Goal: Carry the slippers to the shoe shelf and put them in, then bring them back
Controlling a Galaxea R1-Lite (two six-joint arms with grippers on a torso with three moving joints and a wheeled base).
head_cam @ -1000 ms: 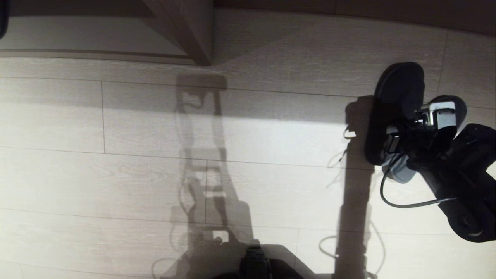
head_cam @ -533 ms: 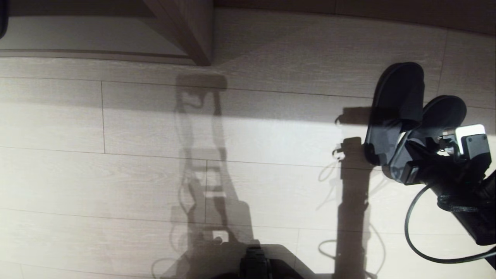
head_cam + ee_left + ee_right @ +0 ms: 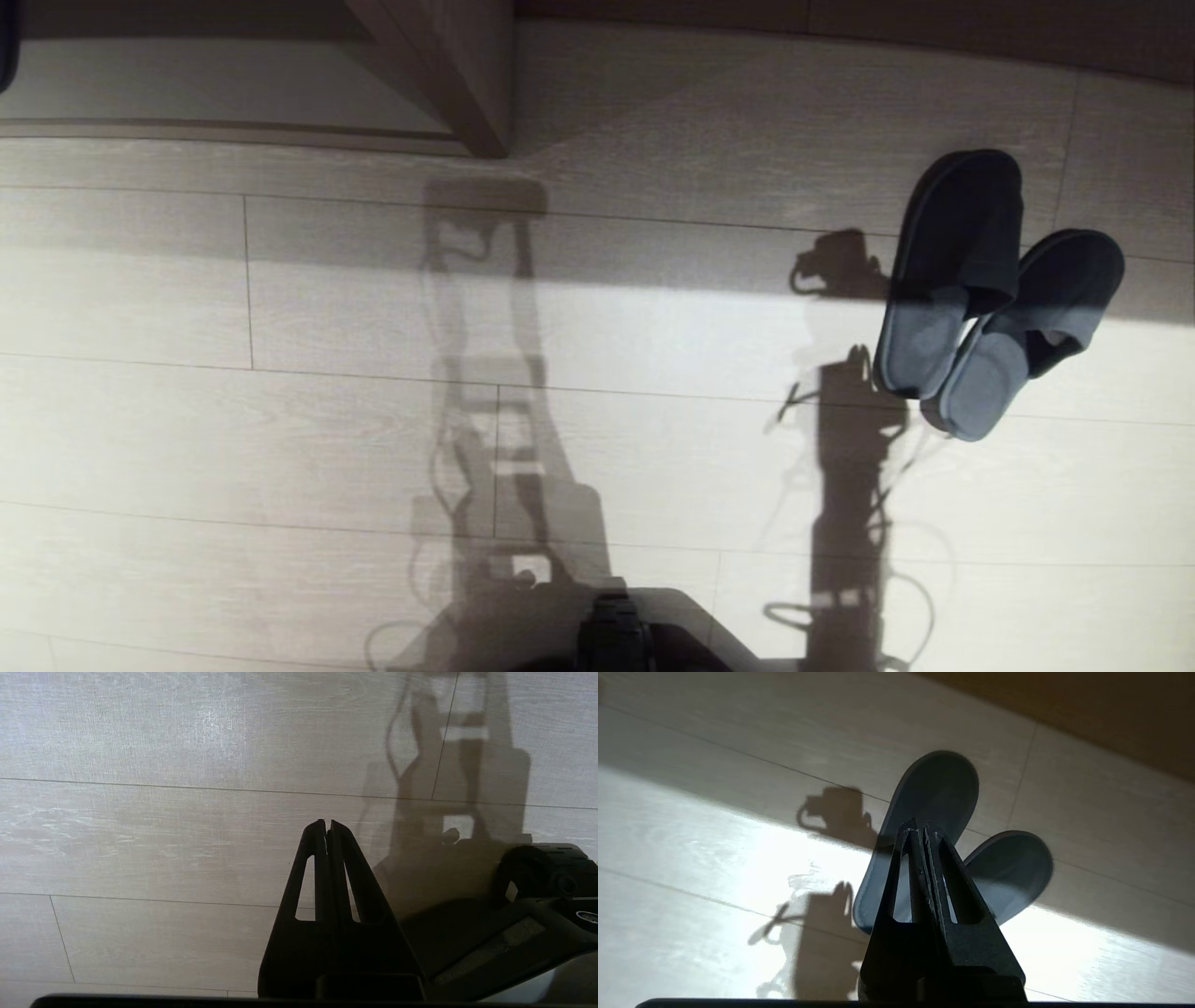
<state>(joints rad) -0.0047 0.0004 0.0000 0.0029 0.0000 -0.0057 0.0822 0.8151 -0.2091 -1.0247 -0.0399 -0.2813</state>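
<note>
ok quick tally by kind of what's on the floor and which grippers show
slippers: 2, grey-blue, on the floor, heels overlapping
shoe shelf: 1
left gripper: 1, shut, empty
right gripper: 1, shut, empty, above the slippers
total: 5

No readable text, labels or signs anywhere.

We see a pale wood-grain plank floor [image 3: 280,420] with thin seams; a bright band of sunlight [image 3: 653,336] crosses it. Dark baseboard strip [image 3: 934,28] runs along the far edge.
</note>
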